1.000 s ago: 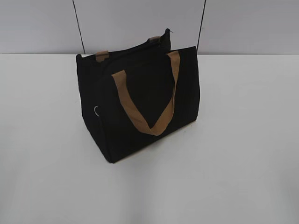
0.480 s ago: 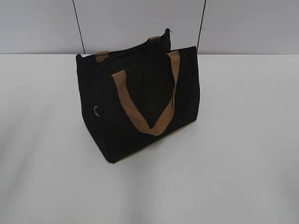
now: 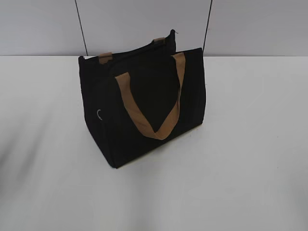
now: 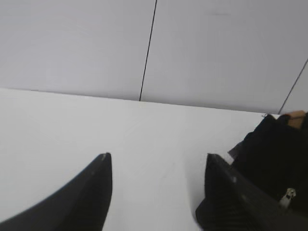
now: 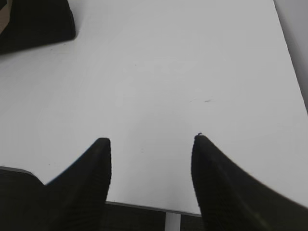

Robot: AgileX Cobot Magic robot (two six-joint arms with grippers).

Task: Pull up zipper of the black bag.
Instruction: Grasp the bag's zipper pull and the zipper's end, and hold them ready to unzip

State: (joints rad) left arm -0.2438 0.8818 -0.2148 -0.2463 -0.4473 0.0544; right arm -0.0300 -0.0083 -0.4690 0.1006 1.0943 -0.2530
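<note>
The black bag (image 3: 144, 106) stands on the white table, with two tan strap handles (image 3: 144, 110). The small silver ring zipper pull (image 3: 98, 114) sits low on the bag's left end. No gripper shows in the exterior view. In the left wrist view my left gripper (image 4: 156, 159) is open and empty over bare table, with the bag (image 4: 274, 159) to its right and a small silver pull (image 4: 288, 196) showing there. In the right wrist view my right gripper (image 5: 151, 139) is open and empty near the table's front edge, with a corner of the bag (image 5: 38, 24) far off at top left.
A white table (image 3: 250, 144) carries the bag. A grey panelled wall (image 3: 144, 24) with dark seams stands behind. The table's front edge (image 5: 144, 207) shows below the right gripper's fingers.
The bag has not moved. A faint shadow has grown on the table at the left edge of the exterior view.
</note>
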